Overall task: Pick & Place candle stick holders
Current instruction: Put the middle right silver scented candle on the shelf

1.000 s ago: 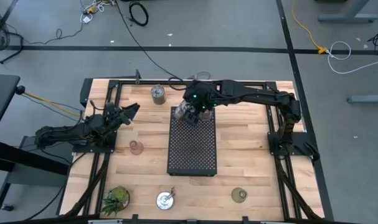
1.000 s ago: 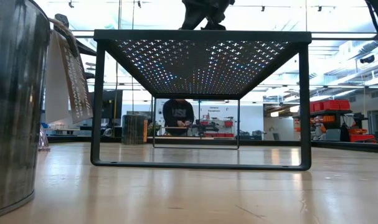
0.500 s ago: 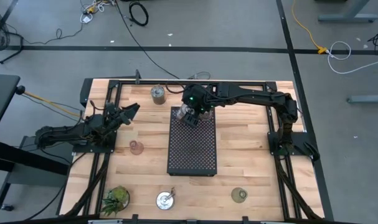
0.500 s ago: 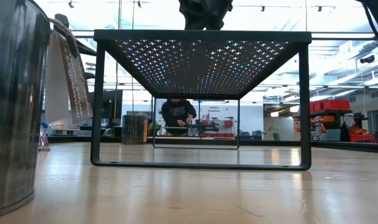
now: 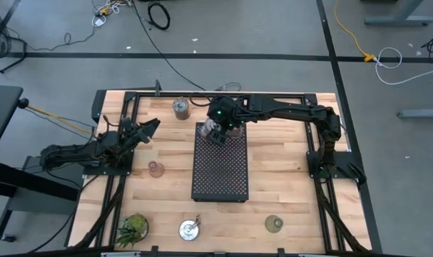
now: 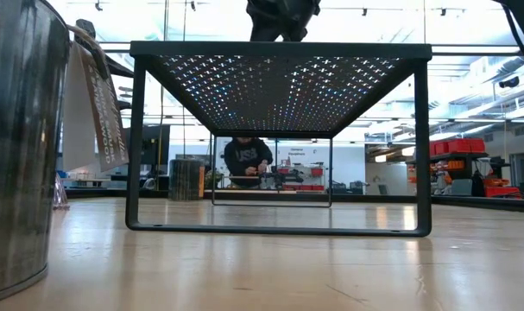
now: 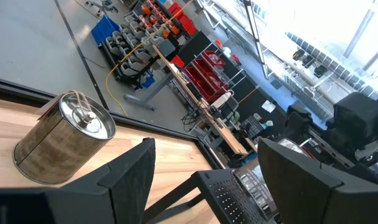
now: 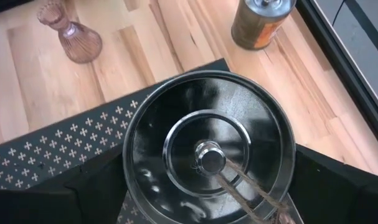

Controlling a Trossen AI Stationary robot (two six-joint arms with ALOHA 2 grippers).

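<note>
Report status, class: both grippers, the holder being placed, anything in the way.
Right gripper astride silver holder on black tray's far end. Left gripper open, idle at table's left. Nothing in the way.

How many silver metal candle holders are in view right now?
3 metal holders: one on the black tray's far end at the right pincer, one on the table beyond the tray's far-left corner, one near the front edge beside the plant. None seems hidden.

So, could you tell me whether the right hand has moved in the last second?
Yes: the right hand has shifted slightly toward the black tray's far-left corner, over the silver holder.
</note>
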